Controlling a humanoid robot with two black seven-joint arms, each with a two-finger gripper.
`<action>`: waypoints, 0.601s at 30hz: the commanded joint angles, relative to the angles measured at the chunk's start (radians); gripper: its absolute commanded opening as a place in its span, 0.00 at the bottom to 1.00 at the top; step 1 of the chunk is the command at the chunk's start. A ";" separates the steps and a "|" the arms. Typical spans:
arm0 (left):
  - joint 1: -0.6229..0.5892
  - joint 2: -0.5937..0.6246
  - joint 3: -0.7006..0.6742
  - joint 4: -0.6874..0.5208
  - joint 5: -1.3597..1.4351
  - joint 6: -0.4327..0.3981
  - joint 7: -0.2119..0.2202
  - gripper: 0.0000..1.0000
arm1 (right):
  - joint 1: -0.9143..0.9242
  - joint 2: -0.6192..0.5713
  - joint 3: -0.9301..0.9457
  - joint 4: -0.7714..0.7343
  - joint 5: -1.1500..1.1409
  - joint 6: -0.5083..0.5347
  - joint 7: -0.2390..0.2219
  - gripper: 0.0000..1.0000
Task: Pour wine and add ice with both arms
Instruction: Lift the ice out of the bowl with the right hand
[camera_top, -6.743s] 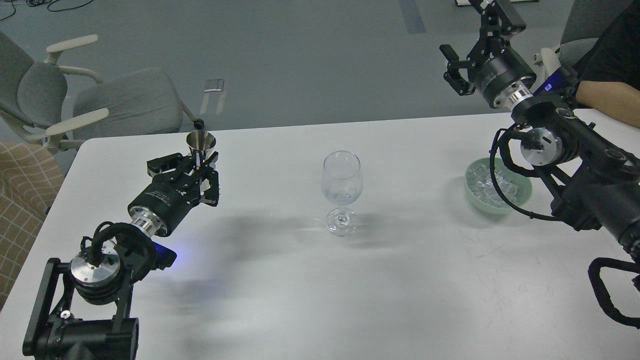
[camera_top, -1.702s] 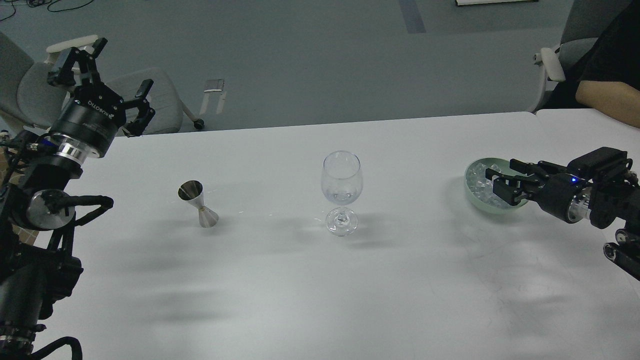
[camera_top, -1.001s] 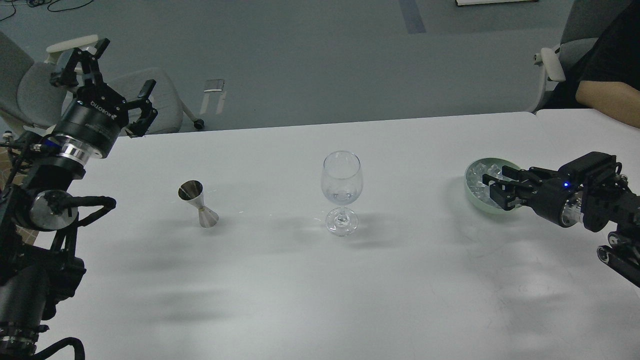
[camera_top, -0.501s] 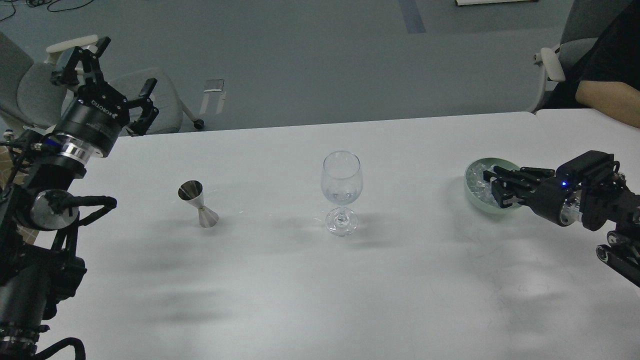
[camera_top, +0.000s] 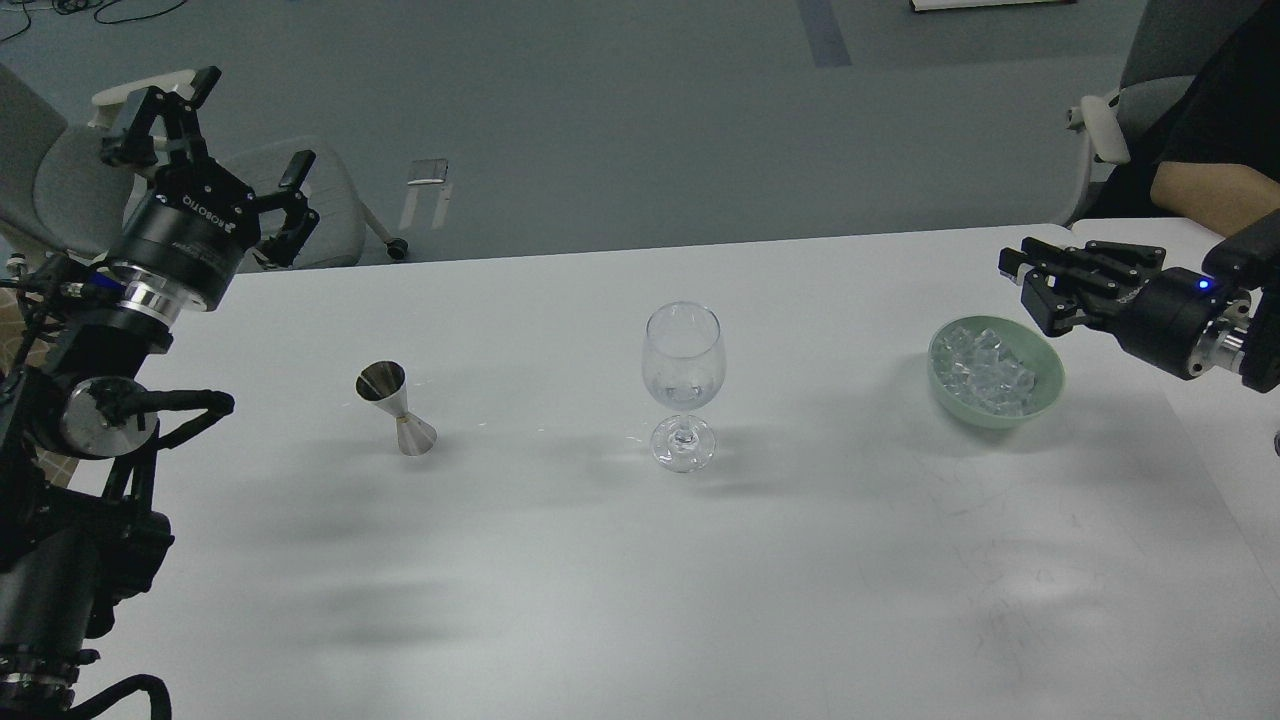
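Note:
A clear wine glass (camera_top: 683, 380) stands at the table's middle with a little clear wine (camera_top: 683, 392) in the bottom of its bowl. A steel jigger (camera_top: 395, 407) stands left of it. A pale green bowl (camera_top: 1040, 392) at the right holds several clear ice cubes (camera_top: 985, 368). My left gripper (camera_top: 228, 128) is open and empty, raised high over the table's far left corner. My right gripper (camera_top: 1025, 285) hovers just above and behind the bowl, pointing left. Its fingers stand a small gap apart. They hold a clear ice cube between them.
The white table's (camera_top: 640, 580) far edge runs behind the glass. Grey office chairs (camera_top: 60, 180) stand behind my left arm. A person's bare forearm (camera_top: 1195, 190) rests near the far right corner, close behind my right arm.
My right gripper has lifted out of the ice bowl and moved up and back. The ice now shows fully. My left arm has barely moved. The jigger was set down several seconds ago.

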 joint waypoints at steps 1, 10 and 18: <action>0.003 -0.001 0.000 0.000 0.000 0.000 0.001 0.98 | 0.035 -0.047 0.005 0.131 0.070 0.039 -0.001 0.00; 0.005 -0.002 0.002 0.000 0.000 0.000 0.001 0.98 | 0.205 -0.031 -0.020 0.220 0.087 0.147 -0.003 0.00; 0.005 -0.002 0.002 0.000 0.000 0.000 0.001 0.98 | 0.391 0.123 -0.191 0.214 0.124 0.178 -0.009 0.00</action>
